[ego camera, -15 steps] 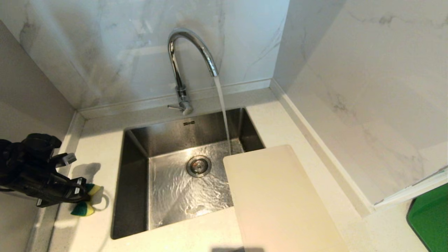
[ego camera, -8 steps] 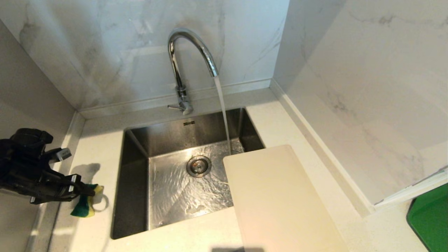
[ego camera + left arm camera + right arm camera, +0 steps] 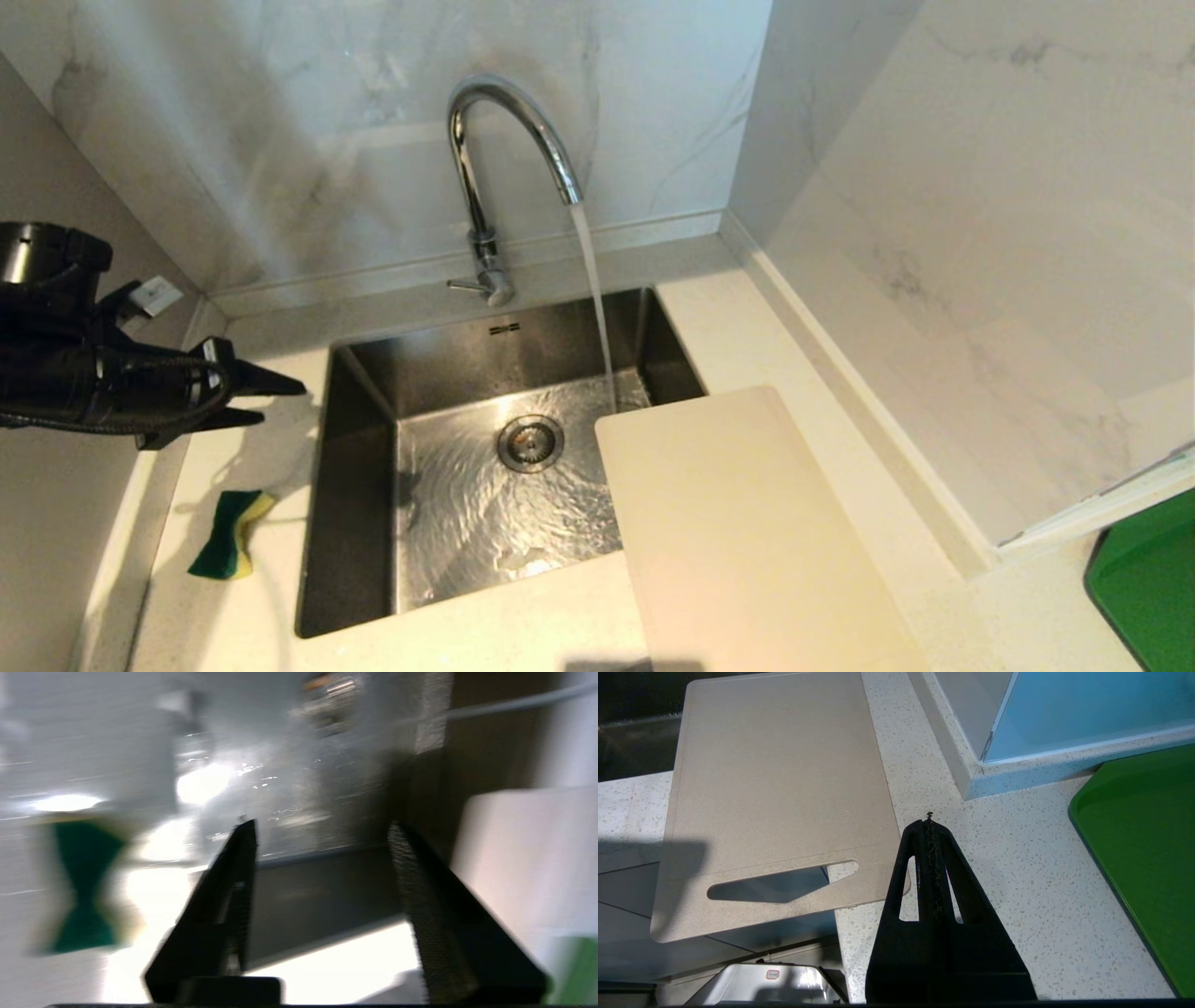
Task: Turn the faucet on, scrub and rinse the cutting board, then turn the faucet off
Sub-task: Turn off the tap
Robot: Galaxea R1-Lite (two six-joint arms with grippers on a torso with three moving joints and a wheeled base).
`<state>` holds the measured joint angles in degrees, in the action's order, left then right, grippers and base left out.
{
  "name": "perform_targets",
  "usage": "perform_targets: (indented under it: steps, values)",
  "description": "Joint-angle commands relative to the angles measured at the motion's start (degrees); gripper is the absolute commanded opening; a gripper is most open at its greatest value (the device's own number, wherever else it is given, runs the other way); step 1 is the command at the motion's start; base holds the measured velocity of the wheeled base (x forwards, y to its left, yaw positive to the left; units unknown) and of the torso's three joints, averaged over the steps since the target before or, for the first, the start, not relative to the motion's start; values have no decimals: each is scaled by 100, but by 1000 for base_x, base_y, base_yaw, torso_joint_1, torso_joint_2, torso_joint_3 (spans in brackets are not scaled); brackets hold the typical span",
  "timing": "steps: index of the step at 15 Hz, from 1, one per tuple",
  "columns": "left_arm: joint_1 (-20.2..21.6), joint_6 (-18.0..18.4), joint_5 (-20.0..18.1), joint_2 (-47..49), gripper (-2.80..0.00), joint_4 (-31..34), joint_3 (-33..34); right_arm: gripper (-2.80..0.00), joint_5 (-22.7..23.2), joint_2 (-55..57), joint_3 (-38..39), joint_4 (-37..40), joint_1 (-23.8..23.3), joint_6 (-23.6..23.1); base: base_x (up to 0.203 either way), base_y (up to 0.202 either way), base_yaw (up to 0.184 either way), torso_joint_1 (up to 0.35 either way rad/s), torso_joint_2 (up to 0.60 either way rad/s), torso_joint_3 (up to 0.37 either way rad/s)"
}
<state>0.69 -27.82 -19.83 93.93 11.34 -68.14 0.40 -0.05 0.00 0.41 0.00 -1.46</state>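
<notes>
Over the counter left of the sink, your left gripper (image 3: 271,399) hung with fingers apart and empty; the off-white plastic cutting board (image 3: 747,532) lay at the sink's right rim, overhanging the counter's front edge, while the tall chrome gooseneck faucet (image 3: 495,177) ran; your right gripper (image 3: 930,826) sat pressed together.

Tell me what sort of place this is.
Most likely a kitchen sink corner: a steel sink basin under a running chrome gooseneck faucet, with a cream plastic cutting board on the speckled counter.
</notes>
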Motion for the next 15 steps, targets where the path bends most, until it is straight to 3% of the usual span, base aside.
perform_targets:
  steps: [1,3,5,6,7,11,13,15]
  values:
    - [-289,-1382,-490,-101,-280,-43,-562,-280,4,5,9,2,0,-4,0,0,0,0,0,0]
    - [-452,-2366,-954,38,-280,-778,-718,-280,4,5,8,-6,0,-4,0,0,0,0,0,0]
    - [-651,-3194,-1032,324,-280,-2020,-659,-280,4,5,5,-12,0,-13,0,0,0,0,0,0]
    - [-711,-3429,-1041,482,-280,-2473,-628,-280,4,5,9,-15,0,-13,0,0,0,0,0,0]
    - [-757,-3568,-1055,634,-280,-2976,-539,-280,4,5,1,-15,0,-13,0,0,0,0,0,0]
    - [-1027,-3572,-1145,1207,-280,-5145,19,-280,4,5,0,-15,0,-13,0,0,0,0,0,0]
    - [-1104,-3526,-1358,1557,-280,-5973,137,-280,9,5,0,-15,0,-13,0,0,0,0,0,0]
    - [-1259,-3339,-1625,1752,-280,-6384,143,-280,4,5,0,-15,0,-13,0,0,0,0,0,0]
